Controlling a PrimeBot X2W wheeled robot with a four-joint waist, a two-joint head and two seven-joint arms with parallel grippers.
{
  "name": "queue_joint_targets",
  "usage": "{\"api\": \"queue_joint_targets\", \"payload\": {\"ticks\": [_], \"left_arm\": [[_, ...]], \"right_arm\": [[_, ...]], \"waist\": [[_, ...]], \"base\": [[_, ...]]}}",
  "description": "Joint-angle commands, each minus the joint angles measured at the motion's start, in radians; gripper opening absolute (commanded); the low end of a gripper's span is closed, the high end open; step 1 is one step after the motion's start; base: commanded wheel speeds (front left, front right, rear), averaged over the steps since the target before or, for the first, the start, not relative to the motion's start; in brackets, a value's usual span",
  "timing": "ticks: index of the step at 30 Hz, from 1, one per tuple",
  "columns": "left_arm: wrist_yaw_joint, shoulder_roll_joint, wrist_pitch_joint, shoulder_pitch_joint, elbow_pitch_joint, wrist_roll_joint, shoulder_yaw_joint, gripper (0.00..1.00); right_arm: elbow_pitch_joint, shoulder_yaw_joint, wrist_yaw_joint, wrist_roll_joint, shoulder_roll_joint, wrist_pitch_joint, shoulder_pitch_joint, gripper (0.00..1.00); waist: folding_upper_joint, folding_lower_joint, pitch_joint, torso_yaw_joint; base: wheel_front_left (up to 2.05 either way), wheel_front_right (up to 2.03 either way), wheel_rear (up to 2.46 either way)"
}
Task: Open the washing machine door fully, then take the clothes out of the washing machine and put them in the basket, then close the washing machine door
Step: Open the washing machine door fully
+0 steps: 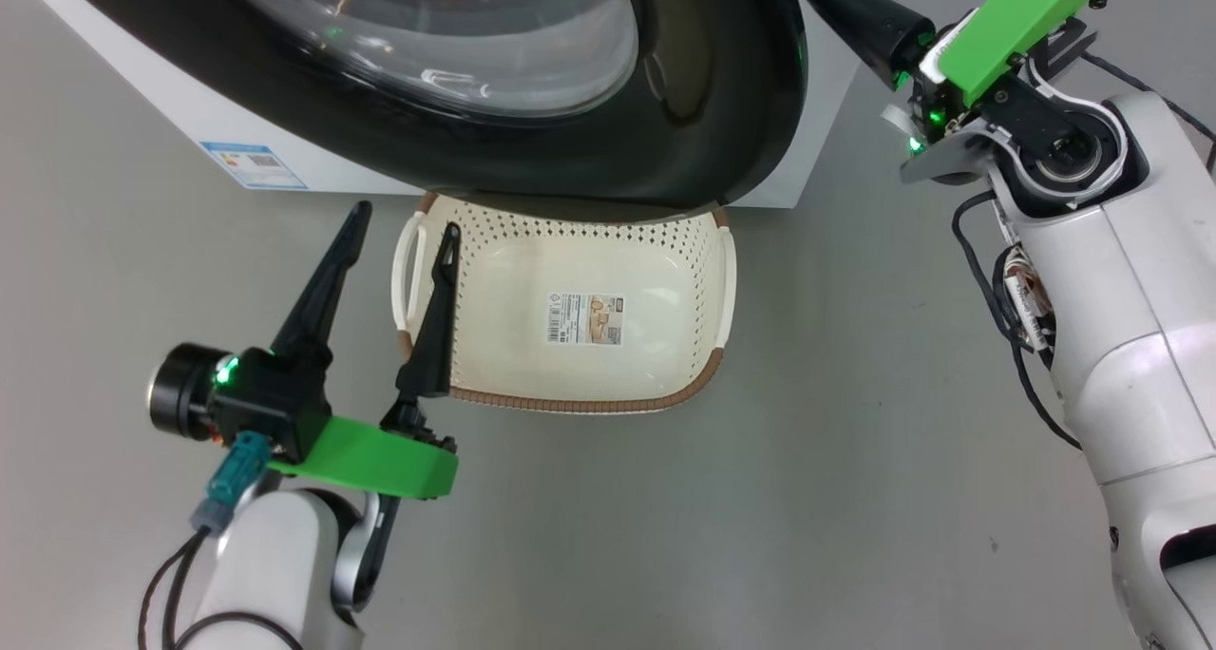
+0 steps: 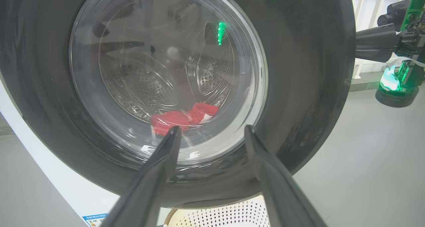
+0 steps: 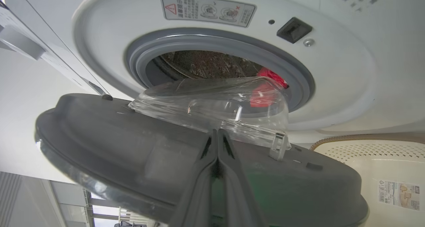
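Left claw (image 1: 407, 219) stands open near the basket (image 1: 570, 401); right claw (image 3: 217, 134) is closed, at the inner side of the door (image 3: 109, 137).

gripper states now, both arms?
Left gripper: open, empty.
Right gripper: shut, nothing held, tips at the door's inner face.
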Motion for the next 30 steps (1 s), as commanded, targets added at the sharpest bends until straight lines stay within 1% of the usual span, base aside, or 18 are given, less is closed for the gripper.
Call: {"api": "queue_joint_targets", "payload": {"ticks": [1,2,4,7,11,16,17,21,24,26,27,30], "left_arm": [[0.008,0.023,-0.008,0.009,-0.027,0.004,0.036,1.0],[0.008,0.023,-0.008,0.008,-0.027,0.004,0.036,1.0],[0.009,0.023,-0.008,0.007,-0.027,0.003,0.038,1.0],[0.008,0.023,-0.008,0.007,-0.026,0.0,0.043,1.0],[0.007,0.023,-0.008,0.01,-0.029,-0.007,0.05,1.0],[0.013,0.024,-0.008,0.01,-0.026,-0.012,0.068,1.0],[0.013,0.024,-0.008,0.01,-0.026,-0.012,0.068,1.0],[0.013,0.024,-0.008,0.005,-0.02,-0.014,0.075,1.0],[0.012,0.025,-0.008,0.002,-0.017,-0.016,0.08,1.0],[0.011,0.026,-0.008,0.001,-0.016,-0.017,0.084,1.0],[0.011,0.026,-0.008,0.001,-0.016,-0.018,0.086,1.0],[0.009,0.026,-0.008,0.0,-0.019,-0.022,0.092,1.0]], "right_arm": [[-0.024,0.014,0.008,-0.036,0.012,-0.044,0.019,0.52],[-0.029,0.017,0.008,-0.048,0.009,-0.065,0.022,1.0],[-0.037,0.027,0.008,-0.078,-0.005,-0.112,0.03,1.0],[-0.058,0.075,0.008,-0.164,-0.039,-0.203,0.054,1.0],[-0.069,0.155,0.008,-0.293,-0.083,-0.366,0.097,1.0],[-0.025,0.251,0.008,-0.44,-0.116,-0.568,0.122,1.0],[-0.025,0.251,0.008,-0.44,-0.116,-0.568,0.122,1.0],[0.013,0.317,0.008,-0.533,-0.125,-0.698,0.126,1.0],[0.054,0.359,0.008,-0.644,-0.141,-0.759,0.117,1.0],[0.07,0.363,0.008,-0.733,-0.143,-0.776,0.111,1.0],[0.066,0.347,0.008,-0.781,-0.144,-0.778,0.107,1.0],[-0.007,0.243,0.008,-0.951,-0.131,-0.779,0.134,1.0]], "waist": [[-0.0001,0.0,0.003,-0.003],[-0.0001,0.0,0.005,-0.005],[-0.0001,0.0,0.006,-0.009],[-0.0001,0.0,0.008,-0.021],[-0.0001,0.0,0.009,-0.039],[-0.0001,0.0,0.014,-0.067],[-0.0001,0.0,0.014,-0.067],[-0.0001,0.0,0.018,-0.081],[-0.0001,0.0,0.02,-0.09],[-0.0001,0.0,0.022,-0.096],[-0.0001,0.0,0.023,-0.098],[-0.0001,0.0,0.029,-0.105]], "base": [[0.0,0.0,0.0],[0.0,0.0,0.0],[0.0,0.0,0.0],[0.0,0.0,0.0],[0.0,0.0,0.0],[0.0,0.0,0.0],[0.0,0.0,0.0],[0.0,0.0,0.0],[0.0,0.0,0.0],[0.0,0.0,0.0],[0.0,0.0,0.0],[0.0,0.0,0.0]]}}
